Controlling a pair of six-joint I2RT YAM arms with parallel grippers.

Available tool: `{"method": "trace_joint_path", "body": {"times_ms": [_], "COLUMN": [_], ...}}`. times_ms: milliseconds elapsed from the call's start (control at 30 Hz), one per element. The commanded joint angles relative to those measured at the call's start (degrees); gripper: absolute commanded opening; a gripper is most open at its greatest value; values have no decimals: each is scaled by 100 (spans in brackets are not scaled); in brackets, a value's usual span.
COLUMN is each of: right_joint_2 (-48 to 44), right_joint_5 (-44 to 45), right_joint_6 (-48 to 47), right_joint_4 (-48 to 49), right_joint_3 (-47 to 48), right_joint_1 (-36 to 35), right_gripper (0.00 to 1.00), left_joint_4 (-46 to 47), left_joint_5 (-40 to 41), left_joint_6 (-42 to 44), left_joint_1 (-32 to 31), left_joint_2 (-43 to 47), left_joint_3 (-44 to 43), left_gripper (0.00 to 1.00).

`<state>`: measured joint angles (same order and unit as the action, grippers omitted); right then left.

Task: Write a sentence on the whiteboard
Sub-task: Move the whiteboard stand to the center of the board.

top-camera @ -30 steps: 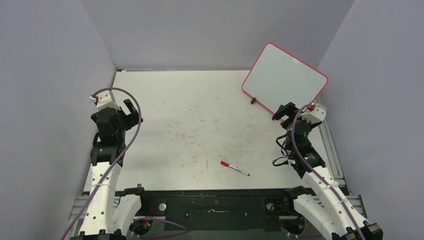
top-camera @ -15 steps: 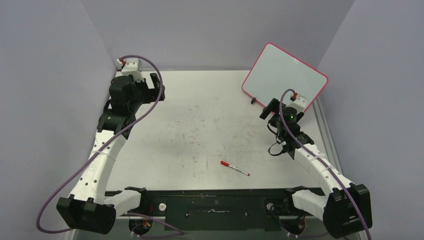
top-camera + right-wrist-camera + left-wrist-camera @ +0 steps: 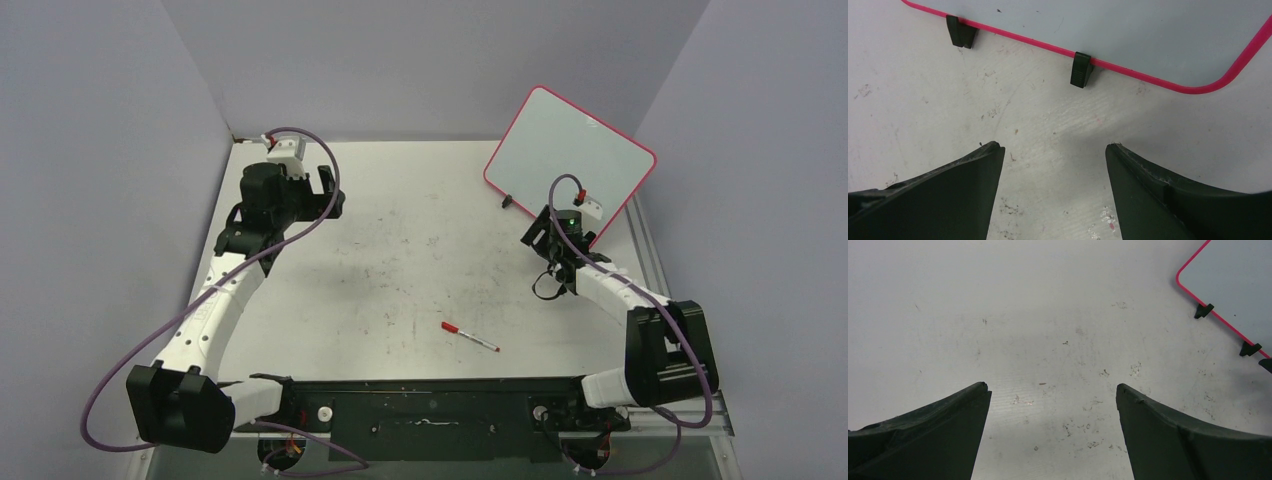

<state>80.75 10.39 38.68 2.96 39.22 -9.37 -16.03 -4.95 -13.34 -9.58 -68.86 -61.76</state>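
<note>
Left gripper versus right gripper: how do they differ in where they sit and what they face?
The left gripper is over the far-left tabletop, while the right gripper is at the near edge of the whiteboard. The left gripper's camera shows the whiteboard only in a corner; the right gripper's shows its clip feet close ahead. Both are open and empty.
</note>
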Motion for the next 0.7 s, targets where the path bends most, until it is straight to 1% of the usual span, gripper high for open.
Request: {"method": "trace_joint_path", "body": {"times_ms": [0, 133, 233, 300, 433, 667], "right_joint_2": [194, 603, 947, 1104, 1300, 1651], "right_joint_5": [606, 844, 998, 1046, 1102, 1329], "right_joint_6": [281, 416, 508, 569, 533, 451], "right_joint_4": [665, 953, 1054, 1137, 1376, 1376], "right_joint_3": [203, 218, 305, 319, 317, 549], "right_joint_1": [12, 14, 13, 6, 7, 13], "right_gripper": [70, 64, 60, 56, 56, 54], "left_joint_4": [396, 388, 449, 479, 559, 557], "left_joint_5": [-88, -107, -263, -397, -490, -620], "left_joint_6": [-78, -102, -237, -366, -477, -551], "left_joint_1": [55, 145, 310, 436, 597, 685], "left_joint_2": [213, 257, 259, 266, 309, 289], "left_joint_3": [-31, -47, -37, -30, 13, -2], "left_gripper": [96, 96, 96, 96, 96, 96]}}
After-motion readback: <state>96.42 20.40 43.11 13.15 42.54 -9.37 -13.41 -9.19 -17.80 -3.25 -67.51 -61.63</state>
